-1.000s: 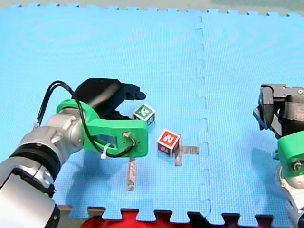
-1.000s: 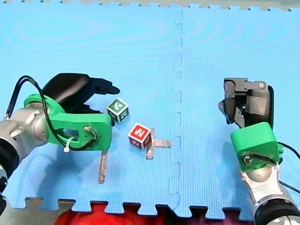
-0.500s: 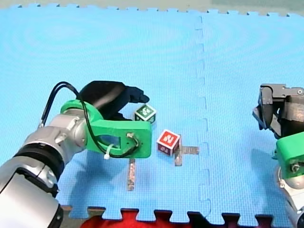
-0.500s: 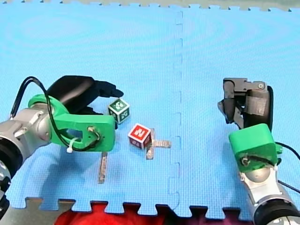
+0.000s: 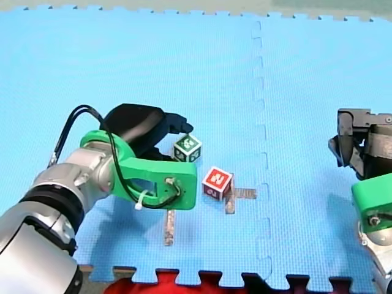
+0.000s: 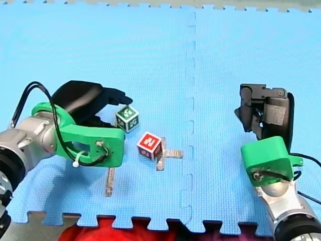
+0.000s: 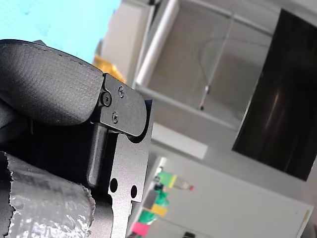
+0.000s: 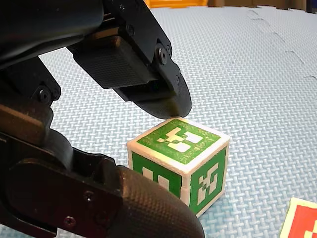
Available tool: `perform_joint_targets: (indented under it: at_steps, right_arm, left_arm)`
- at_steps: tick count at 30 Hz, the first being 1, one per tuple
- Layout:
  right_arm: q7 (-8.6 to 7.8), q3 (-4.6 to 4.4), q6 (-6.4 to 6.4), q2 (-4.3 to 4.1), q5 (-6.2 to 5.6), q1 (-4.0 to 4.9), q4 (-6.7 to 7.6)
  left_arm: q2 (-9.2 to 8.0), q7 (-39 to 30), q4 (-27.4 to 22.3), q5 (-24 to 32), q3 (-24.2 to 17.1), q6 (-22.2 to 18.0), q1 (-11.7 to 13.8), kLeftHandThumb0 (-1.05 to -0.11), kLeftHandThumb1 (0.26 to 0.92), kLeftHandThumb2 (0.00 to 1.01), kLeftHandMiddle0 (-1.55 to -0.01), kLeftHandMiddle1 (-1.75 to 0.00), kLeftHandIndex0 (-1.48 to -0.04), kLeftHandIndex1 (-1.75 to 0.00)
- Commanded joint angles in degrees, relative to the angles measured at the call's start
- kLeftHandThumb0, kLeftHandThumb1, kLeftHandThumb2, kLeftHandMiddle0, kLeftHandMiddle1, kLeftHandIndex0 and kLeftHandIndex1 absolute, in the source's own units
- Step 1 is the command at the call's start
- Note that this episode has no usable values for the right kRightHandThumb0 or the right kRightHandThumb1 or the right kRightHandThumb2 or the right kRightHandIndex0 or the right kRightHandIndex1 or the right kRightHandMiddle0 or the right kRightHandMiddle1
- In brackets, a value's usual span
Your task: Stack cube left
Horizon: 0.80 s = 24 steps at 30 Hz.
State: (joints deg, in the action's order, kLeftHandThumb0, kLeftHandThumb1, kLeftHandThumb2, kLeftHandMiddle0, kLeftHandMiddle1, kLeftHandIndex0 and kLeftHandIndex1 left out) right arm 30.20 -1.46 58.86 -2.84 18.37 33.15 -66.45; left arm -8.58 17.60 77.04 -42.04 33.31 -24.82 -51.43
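A green cube (image 5: 187, 147) with white markings sits on the blue foam mat (image 5: 196, 67), left of centre. A red cube (image 5: 217, 182) stands just to its right and nearer to me, apart from it. My left hand (image 5: 173, 139) reaches the green cube from the left. In the second wrist view a black fingertip (image 8: 166, 101) hovers at the green cube's (image 8: 181, 161) far top edge and the thumb (image 8: 124, 208) lies on its near side, without closing on it. My right hand (image 6: 258, 110) is raised at the right side and holds nothing.
Two strips of grey tape lie on the mat, one (image 5: 169, 223) near the front edge and one (image 5: 239, 195) under the red cube's right side. A jigsaw seam (image 5: 262, 122) runs through the mat. Red cloth (image 5: 165, 288) shows past the front edge.
My left hand has edged to the right and lower, bringing its fingers closer around the green cube. The red cube has stayed in place; the green cube has shifted slightly. The right hand has barely shifted.
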Motion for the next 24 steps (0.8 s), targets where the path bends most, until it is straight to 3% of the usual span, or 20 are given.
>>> perform_joint_targets:
  at_steps: [1,4,5,7,9,24]
  right_arm:
    - [0.37,-0.11,-0.03,-0.41,0.11,-0.21,0.21]
    - [0.65,-0.31,0.06,-0.48,0.23,-0.31,0.34]
    - [0.75,-0.37,0.10,-0.49,0.28,-0.35,0.41]
    - [0.99,-0.48,0.14,-0.52,0.37,-0.41,0.52]
    - [1.24,-0.58,0.15,-0.56,0.48,-0.41,0.58]
    - [2.06,-0.88,0.49,-0.67,0.95,-0.39,0.78]
  left_arm:
    - [0.29,-0.48,0.36,-0.49,0.44,0.93,0.57,-0.995,0.839,0.00,-1.00,-1.75,-0.81,0.00]
    - [0.56,-0.35,0.49,-0.08,0.26,1.33,1.01,-0.972,0.825,0.00,-1.00,-1.75,-0.82,-0.01]
    - [0.74,-0.62,0.51,0.84,-0.55,1.20,1.24,-0.787,0.767,0.00,-1.00,-1.75,-0.93,-0.05]
    - [1.15,-1.27,0.46,2.83,-2.29,1.22,1.56,-0.513,0.739,0.00,-1.00,-1.75,-1.15,-0.07]
    - [1.44,-1.70,0.32,4.06,-3.24,1.60,1.67,-0.398,0.739,0.01,-1.00,-1.75,-1.27,-0.08]
    - [1.23,-1.26,-0.26,3.87,-2.87,2.22,1.48,-0.427,0.769,0.01,-1.00,-1.75,-1.30,-0.03]
